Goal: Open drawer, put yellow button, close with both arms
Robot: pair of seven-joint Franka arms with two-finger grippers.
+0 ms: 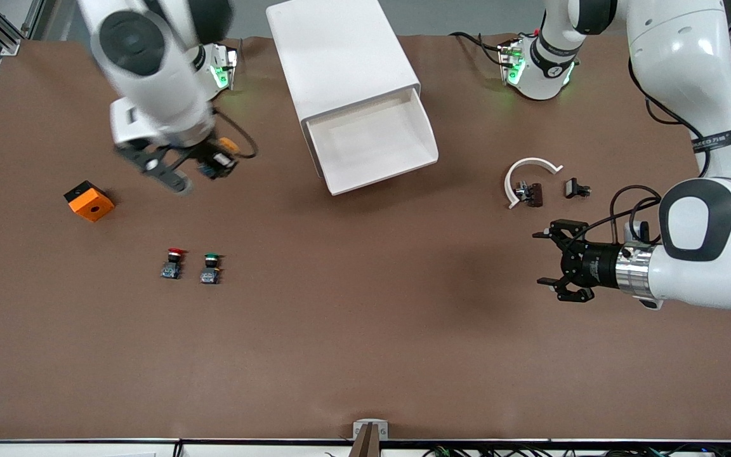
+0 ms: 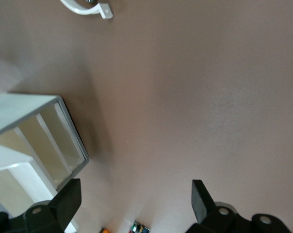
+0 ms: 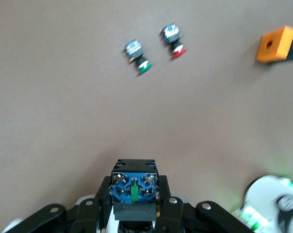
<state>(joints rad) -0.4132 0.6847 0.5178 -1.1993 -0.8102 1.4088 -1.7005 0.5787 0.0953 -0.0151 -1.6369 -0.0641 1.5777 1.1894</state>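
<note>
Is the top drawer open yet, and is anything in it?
Open and empty: the drawer is pulled out of the cabinet, its white tray floor bare.

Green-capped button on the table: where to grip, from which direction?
Come from above and pinch the green-capped button across its body, between the cap and the blue base. It lies on its side, cap pointing toward the robots' bases. The red-capped button lies close beside it, so keep the fingers clear of that.

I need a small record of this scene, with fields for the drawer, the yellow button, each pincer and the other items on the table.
drawer: top one, pulled open, tray looks empty
yellow button: held in the right pincer, in the air above the table
left pincer: open, holds nothing, waits over bare table
other buttons: red-capped button beside green-capped button, on their sides on the table
orange block: toward the right arm's end
</note>
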